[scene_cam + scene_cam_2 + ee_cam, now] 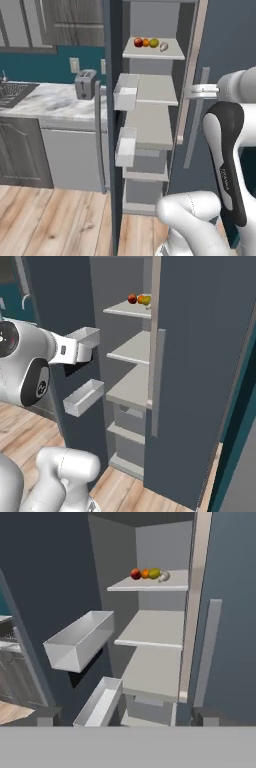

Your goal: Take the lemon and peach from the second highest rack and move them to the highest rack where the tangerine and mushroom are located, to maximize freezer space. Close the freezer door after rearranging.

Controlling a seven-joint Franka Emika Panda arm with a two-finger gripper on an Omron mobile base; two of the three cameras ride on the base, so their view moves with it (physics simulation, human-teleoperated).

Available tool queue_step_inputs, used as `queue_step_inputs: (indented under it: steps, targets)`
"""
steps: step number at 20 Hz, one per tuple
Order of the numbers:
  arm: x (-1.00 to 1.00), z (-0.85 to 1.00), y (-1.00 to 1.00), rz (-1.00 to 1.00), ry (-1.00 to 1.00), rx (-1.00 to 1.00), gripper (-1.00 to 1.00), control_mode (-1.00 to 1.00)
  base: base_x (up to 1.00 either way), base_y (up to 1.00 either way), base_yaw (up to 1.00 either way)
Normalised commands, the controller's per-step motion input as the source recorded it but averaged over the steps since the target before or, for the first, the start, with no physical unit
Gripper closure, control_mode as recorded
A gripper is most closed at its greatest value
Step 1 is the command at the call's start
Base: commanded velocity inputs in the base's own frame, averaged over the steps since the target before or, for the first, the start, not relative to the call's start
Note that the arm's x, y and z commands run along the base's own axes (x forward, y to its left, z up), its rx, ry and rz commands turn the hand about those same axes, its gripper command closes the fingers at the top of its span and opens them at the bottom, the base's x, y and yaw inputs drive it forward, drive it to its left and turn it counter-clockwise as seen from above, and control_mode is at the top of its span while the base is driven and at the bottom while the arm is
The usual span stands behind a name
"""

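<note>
White arm (225, 150) fills the lower right of the left base view, reaching toward the freezer door (220, 60). Its claw (192, 91) sits at mid right, beside the door's edge; whether it is released or clenched cannot be told. High in the frame, the top rack (172, 52) carries four items in a row: peach (138, 42), tangerine (146, 43), lemon (154, 43) and mushroom (163, 46), close together. Below it, the second rack (157, 90) is bare. Left of the freezer, a toaster (85, 84) stands on the marble counter (45, 102).
</note>
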Motion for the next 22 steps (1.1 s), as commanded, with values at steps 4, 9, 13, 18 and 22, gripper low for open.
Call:
queue_step_inputs:
  steps: [4, 9, 13, 18, 22]
  targets:
    - [0.0, 0.0, 0.0, 0.0, 0.0, 0.0, -1.0, 1.0, -0.62, 0.41, -0.07]
    - [0.0, 0.0, 0.0, 0.0, 0.0, 0.0, -1.0, 1.0, -0.43, 0.68, 0.0]
    - [0.0, 0.0, 0.0, 0.0, 0.0, 0.0, -1.0, 1.0, -0.23, 0.71, 0.0]
    - [0.0, 0.0, 0.0, 0.0, 0.0, 0.0, -1.0, 1.0, -0.05, 0.77, 0.01]
    - [0.0, 0.0, 0.0, 0.0, 0.0, 0.0, -1.0, 1.0, 0.09, 0.72, 0.0]
